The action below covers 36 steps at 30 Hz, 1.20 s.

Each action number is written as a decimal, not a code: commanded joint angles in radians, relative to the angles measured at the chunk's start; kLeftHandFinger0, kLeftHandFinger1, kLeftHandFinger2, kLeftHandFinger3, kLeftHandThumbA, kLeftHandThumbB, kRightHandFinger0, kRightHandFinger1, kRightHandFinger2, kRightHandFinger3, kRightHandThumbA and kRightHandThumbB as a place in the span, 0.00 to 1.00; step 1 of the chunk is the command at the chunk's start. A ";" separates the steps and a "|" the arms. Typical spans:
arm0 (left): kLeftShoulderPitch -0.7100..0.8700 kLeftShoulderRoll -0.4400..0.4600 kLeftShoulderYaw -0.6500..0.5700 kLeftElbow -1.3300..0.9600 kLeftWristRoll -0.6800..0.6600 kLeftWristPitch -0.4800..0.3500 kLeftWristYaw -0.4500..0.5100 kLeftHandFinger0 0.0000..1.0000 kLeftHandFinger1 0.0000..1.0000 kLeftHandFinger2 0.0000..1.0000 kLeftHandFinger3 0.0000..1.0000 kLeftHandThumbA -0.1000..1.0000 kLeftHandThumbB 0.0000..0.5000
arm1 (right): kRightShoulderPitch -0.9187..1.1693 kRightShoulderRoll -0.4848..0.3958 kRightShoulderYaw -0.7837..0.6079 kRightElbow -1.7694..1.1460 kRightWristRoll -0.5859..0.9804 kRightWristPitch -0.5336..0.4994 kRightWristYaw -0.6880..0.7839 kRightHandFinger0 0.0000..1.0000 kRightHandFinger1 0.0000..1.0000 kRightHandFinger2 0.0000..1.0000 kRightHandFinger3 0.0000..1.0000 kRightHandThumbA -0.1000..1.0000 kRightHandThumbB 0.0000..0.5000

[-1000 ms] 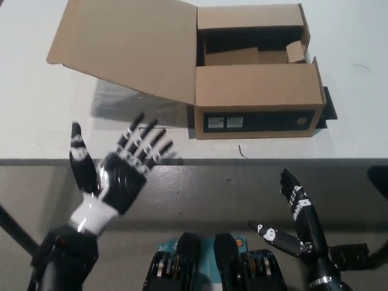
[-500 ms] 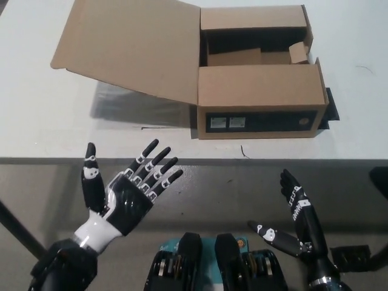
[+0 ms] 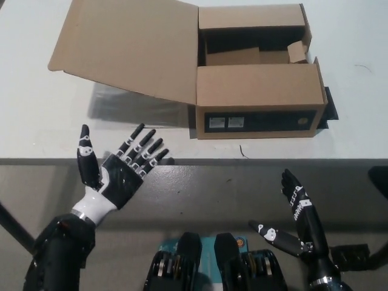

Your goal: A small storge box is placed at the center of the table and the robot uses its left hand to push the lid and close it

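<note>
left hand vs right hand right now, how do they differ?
The left hand is up at the table edge, palm showing, fingers aimed toward the box lid. The right hand sits lower, off the table, resting near the body at bottom right. Both are open and hold nothing; neither touches the box.

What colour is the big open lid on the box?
Plain brown cardboard lid, unprinted, seen in the head view.
</note>
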<state>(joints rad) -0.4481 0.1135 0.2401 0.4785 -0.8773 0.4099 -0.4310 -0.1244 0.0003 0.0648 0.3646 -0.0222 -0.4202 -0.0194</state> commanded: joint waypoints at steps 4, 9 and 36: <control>-0.134 0.020 0.072 0.102 0.009 -0.039 -0.020 1.00 1.00 1.00 1.00 1.00 0.80 | -0.027 0.009 -0.007 0.000 0.004 -0.050 -0.008 1.00 1.00 1.00 1.00 1.00 0.78; -0.221 0.035 0.099 0.187 0.045 -0.065 0.006 1.00 1.00 1.00 1.00 1.00 0.80 | -0.031 0.012 -0.008 0.006 0.008 -0.050 -0.006 1.00 1.00 1.00 1.00 1.00 0.76; -0.512 0.036 -0.199 0.008 0.454 -0.240 0.057 1.00 1.00 1.00 1.00 1.00 0.88 | -0.036 0.007 -0.007 -0.002 0.013 -0.050 0.008 1.00 1.00 1.00 1.00 1.00 0.76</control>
<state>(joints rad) -0.9223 0.1559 0.1402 0.6214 -0.6079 0.2534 -0.4061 -0.1281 0.0034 0.0634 0.3795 -0.0205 -0.4203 -0.0181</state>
